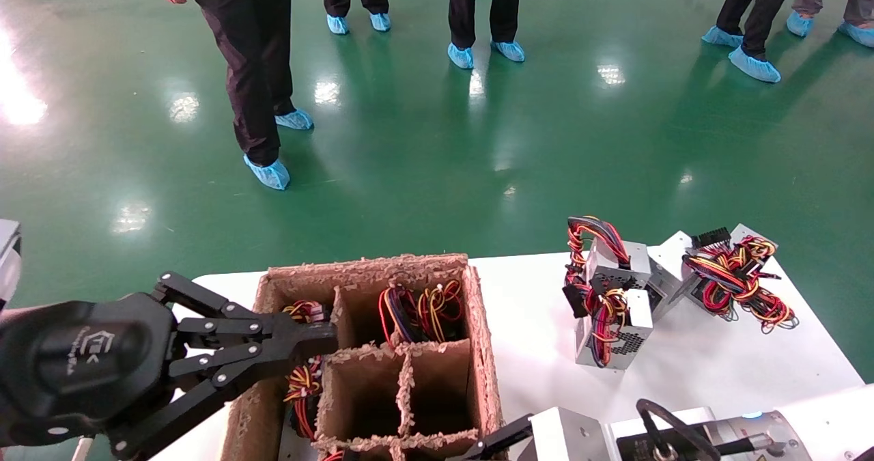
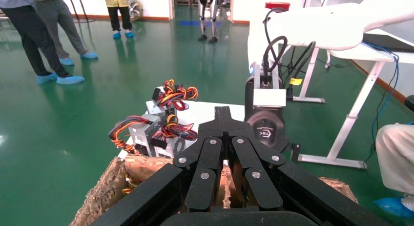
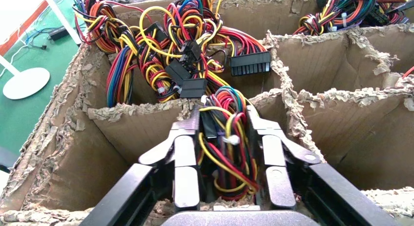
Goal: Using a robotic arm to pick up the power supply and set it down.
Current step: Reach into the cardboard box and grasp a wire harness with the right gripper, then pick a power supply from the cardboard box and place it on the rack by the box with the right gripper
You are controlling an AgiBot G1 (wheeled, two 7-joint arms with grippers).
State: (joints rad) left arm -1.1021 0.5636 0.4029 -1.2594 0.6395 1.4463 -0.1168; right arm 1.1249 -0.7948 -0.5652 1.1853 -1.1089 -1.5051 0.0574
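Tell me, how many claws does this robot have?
2. The left black end effector, shut, hovers over the brown cardboard box; the right end effector is closing around coloured wires inside it.

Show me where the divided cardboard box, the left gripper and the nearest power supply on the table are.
cardboard box point(image 1: 486, 352): head view, on its right outer wall.
left gripper point(image 1: 321, 338): head view, at the closed tips over the box.
power supply point(image 1: 631, 341): head view, on its perforated vent face.

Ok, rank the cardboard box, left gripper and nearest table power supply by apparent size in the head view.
1. Cardboard box and left gripper: alike in spread, and the gripper is nearer the camera, so unranked.
2. Power supply, clearly smallest.
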